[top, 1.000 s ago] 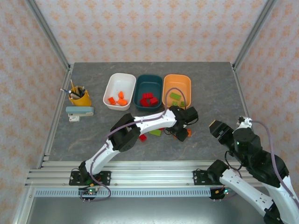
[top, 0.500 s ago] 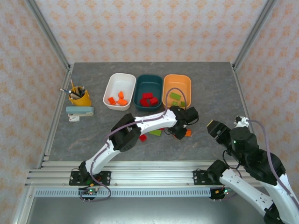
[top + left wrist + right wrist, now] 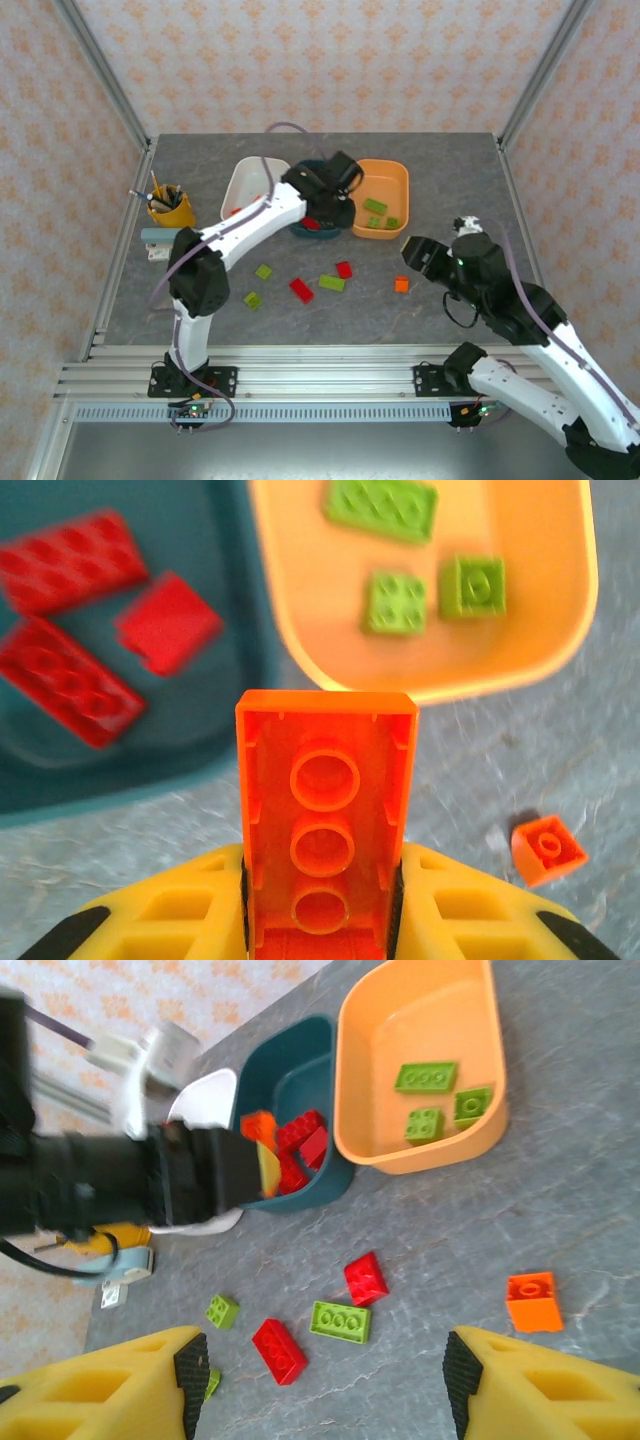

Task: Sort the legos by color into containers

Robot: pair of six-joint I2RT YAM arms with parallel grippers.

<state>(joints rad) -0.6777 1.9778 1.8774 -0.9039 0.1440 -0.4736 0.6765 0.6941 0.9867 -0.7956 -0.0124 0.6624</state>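
Since orange pieces apparently belong in the white tub (image 3: 252,178), the left gripper (image 3: 320,905) clamps an oblong orange brick (image 3: 325,790) upright by the teal tub (image 3: 225,745)'s rim; the right gripper (image 3: 325,1380) hovers half-open, empty, near a small orange brick (image 3: 532,1302).

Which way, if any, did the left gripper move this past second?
Yes. The left gripper went farther and leftward, from the table to over the dark teal tub.

Three lime green plastic bricks (image 3: 426,1077) lay in the orange rounded plastic tub (image 3: 400,1020); a small square orange brick (image 3: 533,1301) sat on the grey surface (image 3: 590,1190).
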